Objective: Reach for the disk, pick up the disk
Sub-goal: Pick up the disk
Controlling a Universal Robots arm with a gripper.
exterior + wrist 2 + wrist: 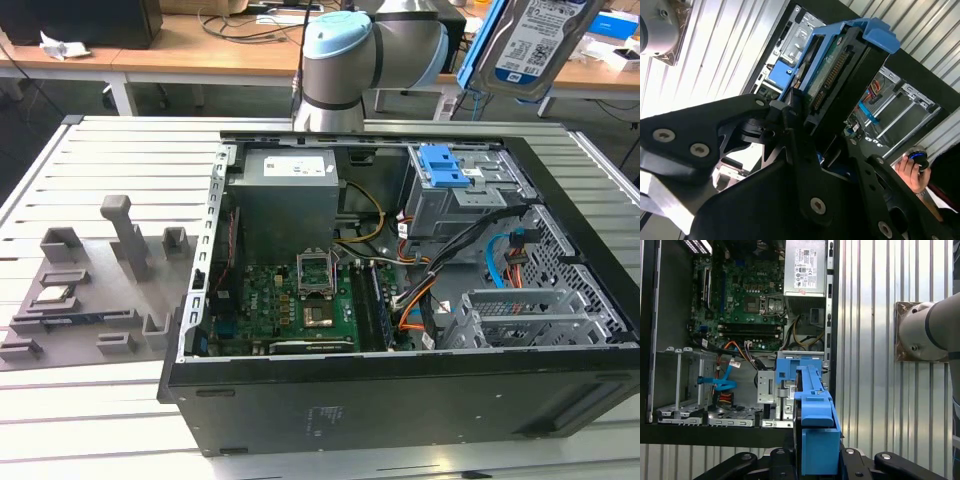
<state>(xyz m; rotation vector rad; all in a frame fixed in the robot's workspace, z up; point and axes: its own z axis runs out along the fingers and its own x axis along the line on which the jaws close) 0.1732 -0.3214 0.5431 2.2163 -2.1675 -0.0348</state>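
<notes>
**A:** Slatted metal bench [100, 150] is carrying the open case [400, 410], correct?

**B:** Yes, and the arm [340, 55] is standing just behind the case in the exterior view.

**A:** Where is the disk sitting?

**B:** It isn't lying anywhere. The disk [527, 45] is hanging in the air over the case's end at the exterior view's right, well above the bay [455, 190].

**A:** And the tool?

**B:** In the second wrist view the tool [822, 127] is pinching the disk, its black fingers [792, 130] pressing on the blue-framed sides.
</notes>
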